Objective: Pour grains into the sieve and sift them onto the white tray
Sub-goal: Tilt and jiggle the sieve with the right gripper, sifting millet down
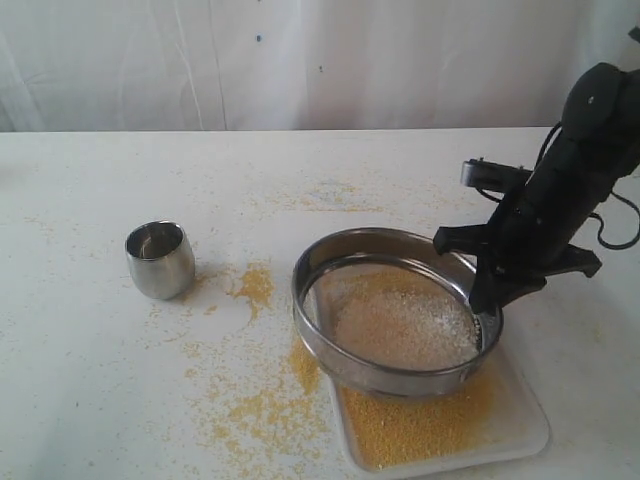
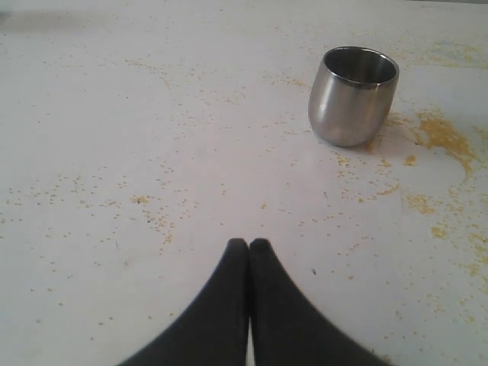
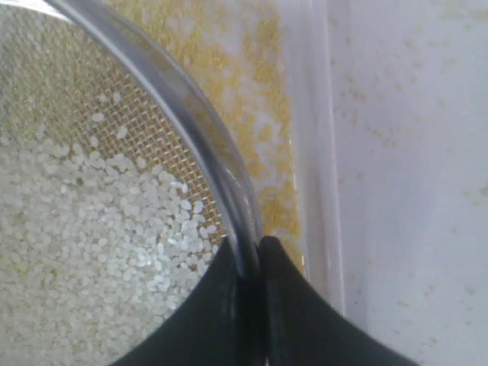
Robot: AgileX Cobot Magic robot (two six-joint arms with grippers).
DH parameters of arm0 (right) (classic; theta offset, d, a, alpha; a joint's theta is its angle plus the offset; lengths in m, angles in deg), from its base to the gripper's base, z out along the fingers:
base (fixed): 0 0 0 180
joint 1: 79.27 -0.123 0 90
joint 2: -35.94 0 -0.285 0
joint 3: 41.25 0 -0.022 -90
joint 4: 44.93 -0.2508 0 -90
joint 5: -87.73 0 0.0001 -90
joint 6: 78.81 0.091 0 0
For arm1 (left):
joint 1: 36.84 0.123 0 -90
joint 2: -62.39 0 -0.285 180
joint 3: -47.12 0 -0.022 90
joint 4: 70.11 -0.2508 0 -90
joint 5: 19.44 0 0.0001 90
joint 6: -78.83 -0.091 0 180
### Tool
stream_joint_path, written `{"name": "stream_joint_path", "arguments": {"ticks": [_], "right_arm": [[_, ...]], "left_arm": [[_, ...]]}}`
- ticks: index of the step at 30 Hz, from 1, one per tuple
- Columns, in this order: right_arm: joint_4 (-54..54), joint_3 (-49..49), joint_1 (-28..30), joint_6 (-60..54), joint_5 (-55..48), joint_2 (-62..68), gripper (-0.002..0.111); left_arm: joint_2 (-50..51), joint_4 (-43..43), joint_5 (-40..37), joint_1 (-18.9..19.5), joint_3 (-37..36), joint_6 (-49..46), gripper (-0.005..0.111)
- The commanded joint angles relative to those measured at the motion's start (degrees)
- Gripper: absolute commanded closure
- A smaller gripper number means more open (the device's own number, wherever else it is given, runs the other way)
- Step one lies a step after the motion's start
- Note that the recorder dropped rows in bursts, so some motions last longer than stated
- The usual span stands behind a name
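Note:
The round steel sieve [image 1: 330, 260] is held tilted above the white tray [image 1: 530, 425]. My right gripper [image 1: 483, 295] is shut on the sieve's right rim [image 3: 194, 114], one finger inside the ring and one outside. Pale whitish grains [image 1: 405, 325] lie on the mesh [image 3: 91, 114], and fine yellow grains [image 1: 415, 420] cover the tray below [image 3: 274, 152]. My left gripper [image 2: 249, 244] is shut on nothing over the bare table, a little way from the small steel cup [image 2: 352, 95]. The left gripper does not show in the exterior view.
The small steel cup [image 1: 160, 260] stands upright at the left of the table. Spilled yellow grains [image 1: 255, 285] are scattered between the cup and the tray and along the tray's left side [image 1: 270, 400]. A white curtain hangs behind the table.

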State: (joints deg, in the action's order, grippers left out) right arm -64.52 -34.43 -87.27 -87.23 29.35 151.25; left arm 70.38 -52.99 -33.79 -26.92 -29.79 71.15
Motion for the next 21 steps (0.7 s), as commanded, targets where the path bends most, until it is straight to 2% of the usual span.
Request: {"name": "stream_joint_path", "arguments": {"ticks": [1,13,21], "right_arm": [[-0.82,1.55,-0.48,-4.29,3.07,-0.61,0.108],[-1.0,6.88,-0.61,-4.88,3.88,-0.61,0.108],[-1.22,7.12,-0.61,-4.88,3.66,-0.61,0.108]], "left_arm": [[-0.2,0.65,-0.14,-0.34,-0.3,-0.02,0.107],[-0.2,0.65,-0.14,-0.34,-0.3,-0.02,0.107],[-0.2,0.65,-0.14,-0.34,-0.3,-0.02,0.107]]}}
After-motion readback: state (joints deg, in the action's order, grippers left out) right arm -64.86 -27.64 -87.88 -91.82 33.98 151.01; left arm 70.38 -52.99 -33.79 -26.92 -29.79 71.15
